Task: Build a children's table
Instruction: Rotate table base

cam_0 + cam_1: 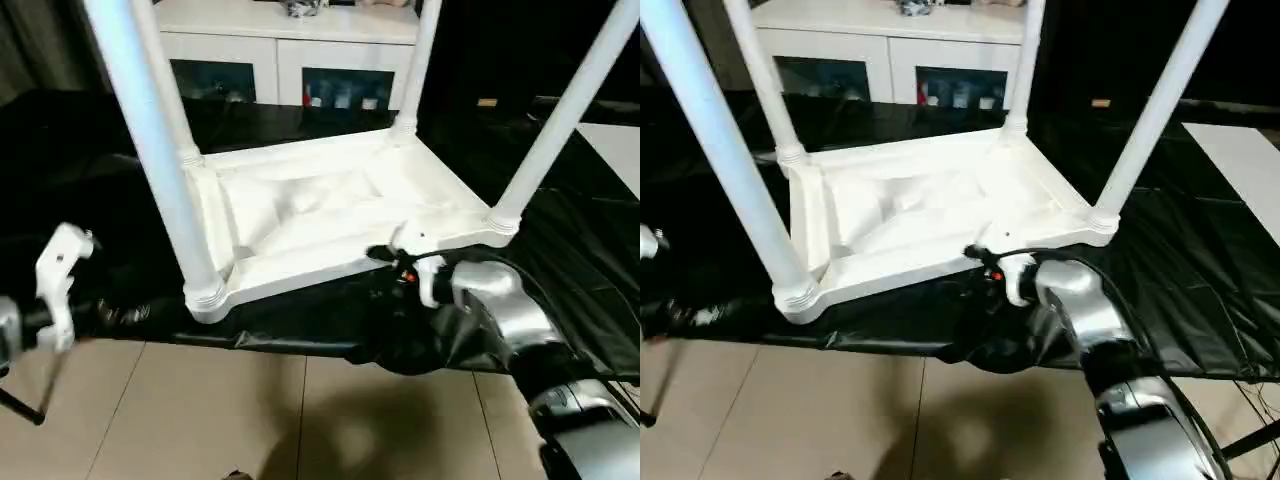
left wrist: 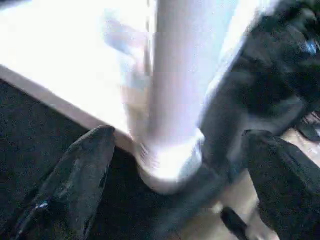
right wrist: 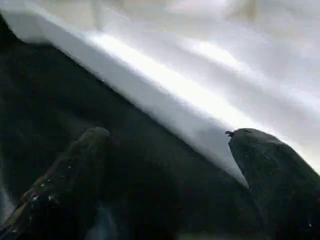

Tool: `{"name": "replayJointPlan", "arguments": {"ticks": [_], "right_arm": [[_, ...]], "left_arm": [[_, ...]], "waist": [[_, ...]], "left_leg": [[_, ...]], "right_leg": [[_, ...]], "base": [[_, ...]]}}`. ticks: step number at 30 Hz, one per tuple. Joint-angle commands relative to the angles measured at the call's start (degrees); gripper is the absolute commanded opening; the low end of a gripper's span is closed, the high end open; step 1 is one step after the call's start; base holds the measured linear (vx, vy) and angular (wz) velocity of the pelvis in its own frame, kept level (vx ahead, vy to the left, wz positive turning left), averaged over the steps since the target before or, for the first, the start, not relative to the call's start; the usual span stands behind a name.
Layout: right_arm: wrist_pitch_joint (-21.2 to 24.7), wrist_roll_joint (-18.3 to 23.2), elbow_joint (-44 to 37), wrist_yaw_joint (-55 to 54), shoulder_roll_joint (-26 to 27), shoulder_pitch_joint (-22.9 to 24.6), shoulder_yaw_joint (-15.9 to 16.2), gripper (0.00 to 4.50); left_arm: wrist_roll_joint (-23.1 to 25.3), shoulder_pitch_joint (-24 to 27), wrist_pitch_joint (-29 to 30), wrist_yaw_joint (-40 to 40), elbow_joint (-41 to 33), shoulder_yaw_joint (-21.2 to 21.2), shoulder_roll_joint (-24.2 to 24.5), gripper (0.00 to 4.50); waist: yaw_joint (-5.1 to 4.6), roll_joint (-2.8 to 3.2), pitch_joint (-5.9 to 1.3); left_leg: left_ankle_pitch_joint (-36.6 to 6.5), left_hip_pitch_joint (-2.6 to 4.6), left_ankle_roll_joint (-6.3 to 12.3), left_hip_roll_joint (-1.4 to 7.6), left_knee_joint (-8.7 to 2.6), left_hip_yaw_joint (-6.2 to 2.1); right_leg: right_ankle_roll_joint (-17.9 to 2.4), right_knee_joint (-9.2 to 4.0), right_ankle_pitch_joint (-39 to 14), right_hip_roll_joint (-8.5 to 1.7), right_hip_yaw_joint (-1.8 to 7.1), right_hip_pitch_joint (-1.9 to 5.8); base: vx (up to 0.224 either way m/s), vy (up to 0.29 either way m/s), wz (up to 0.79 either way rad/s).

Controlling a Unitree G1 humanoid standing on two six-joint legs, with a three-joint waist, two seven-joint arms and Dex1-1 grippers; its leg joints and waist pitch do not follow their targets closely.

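The black-covered desk point(image 1: 90, 180) runs across the middle of the head views, with pale floor tiles point(image 1: 250, 410) along the bottom and a white cabinet point(image 1: 280, 45) at the upper centre. On the desk, in the centre of the frame, the children's table lies upside down: its white top point(image 1: 320, 215) rests on the black cover with the ribbed underside facing up.

All four legs appear to stand in their corner sockets: one thick and close at the upper left point(image 1: 150, 140), one behind it point(image 1: 168, 95), one at the upper centre point(image 1: 418, 60) and one at the upper right point(image 1: 565, 115). By that reading the assembly is nearly done; what seems left is checking that each leg is fully seated and turning the table onto its feet.

The right end effector point(image 3: 170, 165) sits at the top's near edge, lower centre of the head views, fingers point(image 3: 75, 170) spread on either side of that edge without clearly gripping it. The left end effector point(image 2: 185, 175) has its fingers point(image 2: 80, 175) spread too, with the near corner leg's base still ahead of their tips.

The legs' upper ends are cut off by the frame. How deep each leg sits in its socket cannot be told, and both wrist views are blurred.
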Motion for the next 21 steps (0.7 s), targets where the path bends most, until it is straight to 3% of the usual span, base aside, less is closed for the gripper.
{"name": "replayJointPlan", "arguments": {"ticks": [1, 6, 12, 16, 21], "right_arm": [[1.33, -0.38, -2.67, -0.01, -1.07, 0.86, -0.81, 4.16], [4.27, -1.01, -4.56, -5.17, -3.41, 2.08, -2.83, 4.16], [5.00, -4.00, 3.15, -19.87, -2.69, -1.09, -6.36, 4.16], [5.28, -5.34, 6.91, -26.50, -1.50, -2.51, -6.58, 4.16], [1.43, -6.87, 14.23, -33.71, 1.80, -5.47, -6.20, 4.16]], "left_arm": [[0.80, -1.33, -2.37, 1.52, 1.47, -0.98, -1.34, 4.47], [2.53, -5.60, -6.10, 3.76, 5.72, -2.58, -4.52, 4.47], [-1.28, -8.55, -6.27, 2.64, 5.29, -2.73, -8.63, 4.47], [-5.49, -9.34, -3.06, 0.86, 1.71, -3.51, -10.52, 4.47], [-11.06, -8.80, 3.51, -3.48, -5.00, -6.47, -10.43, 4.47]], "waist": [[-0.01, 1.01, -3.65], [-0.28, 1.07, -3.86], [-0.45, 0.94, -3.94], [-0.43, 0.94, -3.96], [-0.63, 1.04, -3.77]], "left_leg": [[-19.33, 1.05, -0.73, 0.13, -4.97, 0.23], [-16.91, 0.93, -0.11, 0.08, -4.72, 0.29], [-15.29, 0.92, -0.79, -0.06, -4.50, 0.53], [-15.70, 1.06, -1.06, -0.03, -4.47, 0.61], [-17.38, 1.12, -1.37, 0.00, -4.57, 0.68]], "right_leg": [[-11.41, -4.37, -16.42, -1.25, 1.29, 2.26], [-12.57, -3.99, -12.88, -1.15, 1.17, 2.49], [-13.61, -3.91, -11.98, -1.19, 1.15, 2.45], [-13.77, -3.84, -11.65, -1.14, 1.10, 2.45], [-13.83, -3.83, -12.91, -1.01, 1.02, 2.27]], "base": [[0.000, 0.000, 0.00], [0.000, 0.000, 0.00], [0.000, 0.000, 0.00], [0.000, 0.000, 0.00], [0.000, 0.000, 0.00]]}}
